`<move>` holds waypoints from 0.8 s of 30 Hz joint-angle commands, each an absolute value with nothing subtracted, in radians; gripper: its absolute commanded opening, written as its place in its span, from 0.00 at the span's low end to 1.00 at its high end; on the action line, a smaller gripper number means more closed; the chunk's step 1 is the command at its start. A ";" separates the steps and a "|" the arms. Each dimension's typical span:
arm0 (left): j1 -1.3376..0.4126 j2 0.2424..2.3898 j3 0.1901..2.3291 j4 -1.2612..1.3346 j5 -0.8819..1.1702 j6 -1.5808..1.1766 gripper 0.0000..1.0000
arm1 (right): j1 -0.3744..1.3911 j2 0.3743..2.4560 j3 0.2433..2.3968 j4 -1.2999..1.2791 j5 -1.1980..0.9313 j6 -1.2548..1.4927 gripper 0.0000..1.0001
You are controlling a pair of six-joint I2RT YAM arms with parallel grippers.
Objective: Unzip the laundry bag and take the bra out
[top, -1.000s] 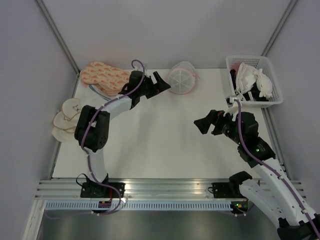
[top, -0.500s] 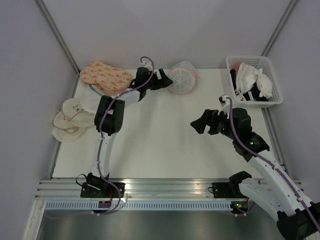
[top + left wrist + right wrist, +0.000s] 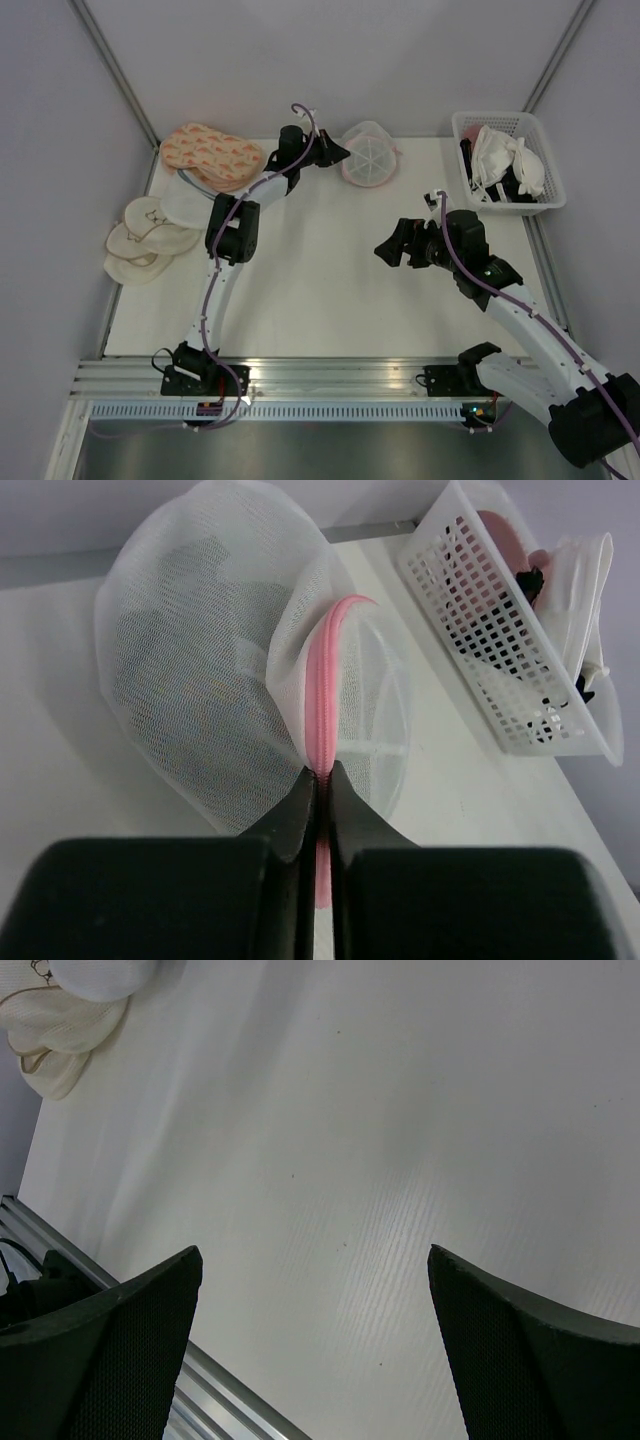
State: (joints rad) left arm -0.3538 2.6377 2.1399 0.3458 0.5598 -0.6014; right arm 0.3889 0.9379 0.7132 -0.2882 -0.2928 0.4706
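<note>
Left pincer (image 3: 318,780) is clamped on the pink zip rim (image 3: 326,670) of the bag (image 3: 190,670), at the table's (image 3: 330,270) far edge. Right pincer (image 3: 315,1260) hangs apart. Mesh looks light and limp; the stiffer rim gives surer hold.

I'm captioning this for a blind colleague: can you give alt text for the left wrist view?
The left gripper has its jaws pinched shut on the pink zip rim of a white mesh laundry bag on the white table. A white basket holding white fabric sits at upper right.
</note>
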 commanded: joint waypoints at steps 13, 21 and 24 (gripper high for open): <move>-0.339 2.225 1.642 0.483 0.880 -0.738 0.02 | 0.393 0.890 0.741 -0.299 -0.065 0.469 0.98; -0.319 1.959 1.474 -0.019 1.189 -0.455 0.02 | 0.394 0.960 0.847 -0.373 -0.023 0.397 0.98; -0.321 1.934 1.508 -0.335 1.288 -0.223 0.02 | 0.393 0.960 0.853 -0.348 -0.084 0.383 0.98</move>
